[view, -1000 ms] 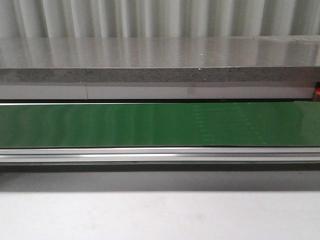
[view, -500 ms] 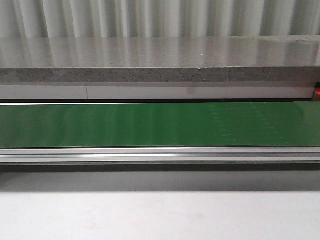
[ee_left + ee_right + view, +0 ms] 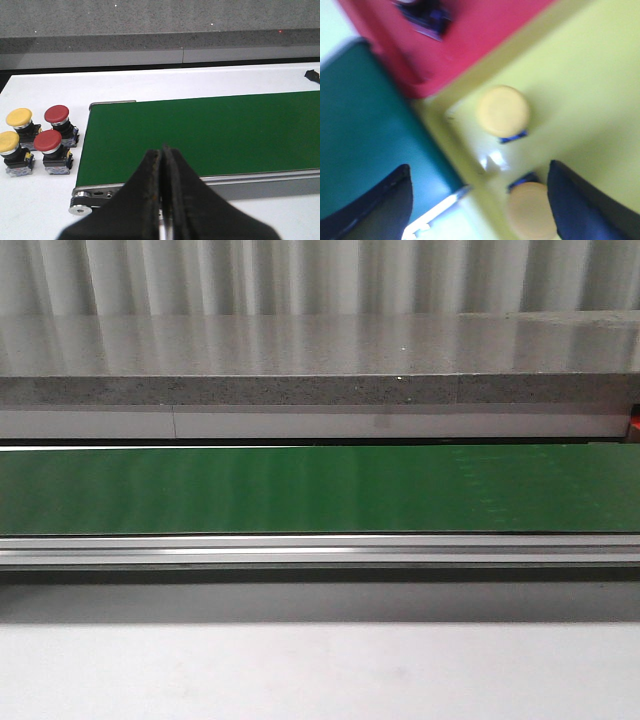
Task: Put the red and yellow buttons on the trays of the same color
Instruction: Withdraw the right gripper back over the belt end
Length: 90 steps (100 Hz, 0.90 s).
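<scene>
Two red buttons and two yellow buttons stand in a cluster on the white table beside the end of the green belt. My left gripper is shut and empty, hovering over the belt's near edge, apart from the cluster. The blurred right wrist view shows my right gripper open above a corner of the yellow tray. Two yellow buttons sit in that tray, the nearer one close to one finger. The red tray adjoins it. Neither gripper appears in the front view.
The front view shows the green belt, its metal rail, a grey stone ledge behind and white table in front. A dark blue-edged object lies in the red tray. The belt borders both trays.
Faint marks on the green belt have drifted to the right in the front view. Nothing else differs there.
</scene>
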Each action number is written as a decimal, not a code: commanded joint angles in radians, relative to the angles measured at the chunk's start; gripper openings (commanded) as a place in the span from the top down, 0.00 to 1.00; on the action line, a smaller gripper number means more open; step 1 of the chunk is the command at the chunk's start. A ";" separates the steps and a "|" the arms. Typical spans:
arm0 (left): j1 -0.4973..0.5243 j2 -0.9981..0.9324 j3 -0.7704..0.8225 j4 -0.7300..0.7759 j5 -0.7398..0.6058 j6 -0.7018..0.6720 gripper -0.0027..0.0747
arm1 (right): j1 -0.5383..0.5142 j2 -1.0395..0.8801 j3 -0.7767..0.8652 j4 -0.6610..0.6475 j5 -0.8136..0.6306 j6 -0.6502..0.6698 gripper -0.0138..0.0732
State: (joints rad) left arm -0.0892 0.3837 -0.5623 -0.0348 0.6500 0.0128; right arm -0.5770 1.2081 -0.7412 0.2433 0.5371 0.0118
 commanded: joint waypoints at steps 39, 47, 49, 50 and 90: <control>-0.007 0.007 -0.026 -0.011 -0.080 -0.002 0.99 | 0.470 -0.288 -0.026 0.019 -0.098 -0.136 0.19; -0.007 0.007 -0.026 -0.011 -0.080 -0.002 0.99 | 0.518 -0.337 -0.026 0.019 -0.084 -0.163 0.19; -0.007 0.007 -0.026 -0.011 -0.080 -0.002 0.99 | 0.523 -0.350 -0.026 0.019 -0.080 -0.171 0.19; -0.007 0.007 -0.026 -0.011 -0.080 -0.002 0.99 | 0.527 -0.355 -0.026 0.019 -0.076 -0.174 0.19; -0.007 0.007 -0.026 -0.011 -0.080 -0.002 0.99 | 0.534 -0.626 0.042 0.008 0.030 -0.214 0.32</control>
State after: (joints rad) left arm -0.0892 0.3837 -0.5623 -0.0348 0.6500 0.0128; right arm -0.0465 0.6266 -0.6999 0.2546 0.6049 -0.1884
